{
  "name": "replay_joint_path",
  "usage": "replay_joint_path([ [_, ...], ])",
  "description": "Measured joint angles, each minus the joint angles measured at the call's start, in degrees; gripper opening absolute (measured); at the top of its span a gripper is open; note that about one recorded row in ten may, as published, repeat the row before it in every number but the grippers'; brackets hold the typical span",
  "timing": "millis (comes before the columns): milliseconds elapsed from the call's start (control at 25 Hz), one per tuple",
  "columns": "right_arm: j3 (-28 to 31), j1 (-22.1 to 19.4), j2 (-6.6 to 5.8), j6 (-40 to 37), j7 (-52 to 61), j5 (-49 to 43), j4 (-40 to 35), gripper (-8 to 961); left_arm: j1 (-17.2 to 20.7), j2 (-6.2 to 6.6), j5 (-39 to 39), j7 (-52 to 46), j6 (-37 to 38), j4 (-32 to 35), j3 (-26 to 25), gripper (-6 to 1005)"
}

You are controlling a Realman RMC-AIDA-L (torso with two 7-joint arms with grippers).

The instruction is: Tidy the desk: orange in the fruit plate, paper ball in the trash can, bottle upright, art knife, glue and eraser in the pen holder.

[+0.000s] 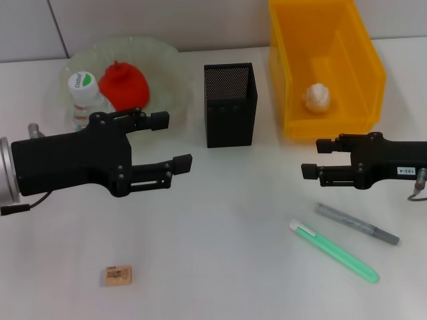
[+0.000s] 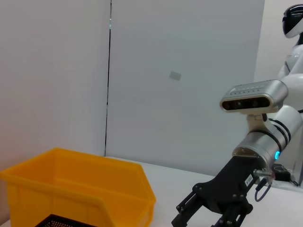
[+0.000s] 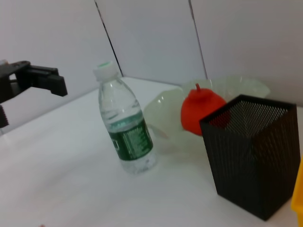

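Observation:
The orange (image 1: 125, 85) lies on the glass fruit plate (image 1: 167, 63). The bottle (image 1: 83, 97) stands upright beside the plate. The paper ball (image 1: 317, 97) lies in the yellow bin (image 1: 363, 73). The black mesh pen holder (image 1: 230, 103) stands between plate and bin. A tan eraser (image 1: 117, 275) lies near the front left. A green pen-shaped item (image 1: 333, 252) and a grey one (image 1: 357, 223) lie at the front right. My left gripper (image 1: 172, 141) is open and empty, in front of the bottle. My right gripper (image 1: 317, 157) is open and empty, in front of the bin, above the two pens.
The right wrist view shows the bottle (image 3: 125, 127), orange (image 3: 201, 109), pen holder (image 3: 253, 151) and a left-gripper finger (image 3: 45, 79). The left wrist view shows the bin (image 2: 71, 189) and my right arm (image 2: 246, 179). A wall runs behind the table.

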Motion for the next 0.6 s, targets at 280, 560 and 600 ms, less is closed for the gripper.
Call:
replay_joint_path([
  [280,-0.9,1.2,0.08,0.0,5.9,-4.9,-2.9,741,0.1,0.0,0.0,0.3,0.0,-1.0,-0.1,786],
  [560,-4.9,0.6,0.11,0.1,10.7,-5.6,-7.3,741,-0.3,0.02,-0.2,0.7,-0.3,-2.3,-0.5,785],
  [600,-6.6,0.5,0.1,0.0,12.6,-6.3,-8.7,741,-0.2,0.03,-0.7,1.7,-0.4,-2.5,-0.5,785],
])
